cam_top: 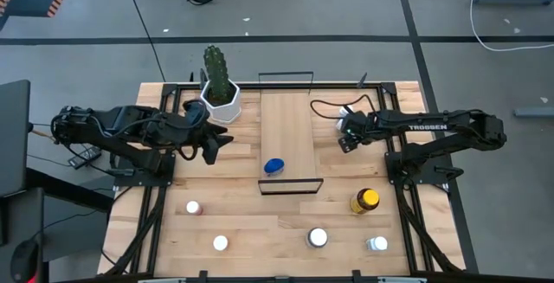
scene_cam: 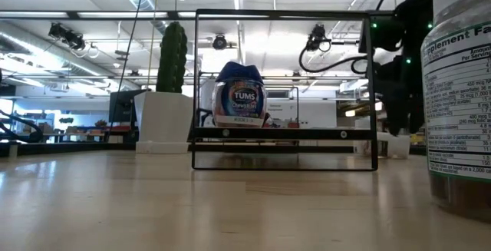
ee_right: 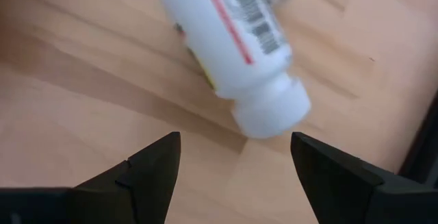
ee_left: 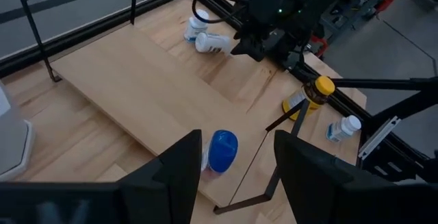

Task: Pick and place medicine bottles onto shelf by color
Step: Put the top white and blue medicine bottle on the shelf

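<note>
A blue-lidded medicine bottle point(cam_top: 273, 166) stands on the light-wood shelf point(cam_top: 286, 118) near its front wire rail, and also shows in the low view point(scene_cam: 238, 94). Right of the shelf, a white medicine bottle point(ee_right: 233, 46) lies on its side on the table, cap point(ee_right: 274, 111) toward the camera, with a second white bottle point(ee_left: 197, 25) beside it. My right gripper point(ee_right: 235, 138) hangs open just above the lying bottle, pointing steeply down. My left gripper point(ee_left: 238, 138) is open and held high left of the shelf point(cam_top: 210, 149), with nothing between its fingers.
On the table's near part stand an amber bottle with a yellow cap point(cam_top: 365, 200), a pinkish one point(cam_top: 192, 207) and three white-capped ones point(cam_top: 221, 242) point(cam_top: 318, 237) point(cam_top: 376, 243). A cactus in a white pot point(cam_top: 218, 93) stands at the far left of the shelf.
</note>
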Action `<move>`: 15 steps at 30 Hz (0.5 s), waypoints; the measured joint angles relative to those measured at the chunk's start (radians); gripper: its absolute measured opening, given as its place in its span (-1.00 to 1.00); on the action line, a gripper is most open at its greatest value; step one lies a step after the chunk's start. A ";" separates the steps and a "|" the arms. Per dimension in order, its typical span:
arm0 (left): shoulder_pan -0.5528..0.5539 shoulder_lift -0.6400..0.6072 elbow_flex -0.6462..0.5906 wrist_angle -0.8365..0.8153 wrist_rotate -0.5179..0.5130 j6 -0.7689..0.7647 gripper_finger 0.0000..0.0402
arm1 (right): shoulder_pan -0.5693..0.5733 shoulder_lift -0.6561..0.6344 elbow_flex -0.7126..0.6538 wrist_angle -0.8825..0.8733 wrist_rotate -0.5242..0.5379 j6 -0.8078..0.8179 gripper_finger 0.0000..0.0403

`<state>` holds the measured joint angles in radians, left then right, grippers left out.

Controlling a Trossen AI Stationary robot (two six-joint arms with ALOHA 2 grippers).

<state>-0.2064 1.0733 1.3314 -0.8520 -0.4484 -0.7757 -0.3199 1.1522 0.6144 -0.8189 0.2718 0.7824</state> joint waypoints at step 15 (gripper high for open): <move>0.000 0.000 0.000 0.000 -0.021 -0.006 -0.06 | -0.273 0.023 0.281 -0.015 -0.086 -0.056 0.41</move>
<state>-0.2062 1.0733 1.3315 -0.8520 -0.4696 -0.7822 -0.5929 1.1756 0.8954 -0.8335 0.1858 0.7265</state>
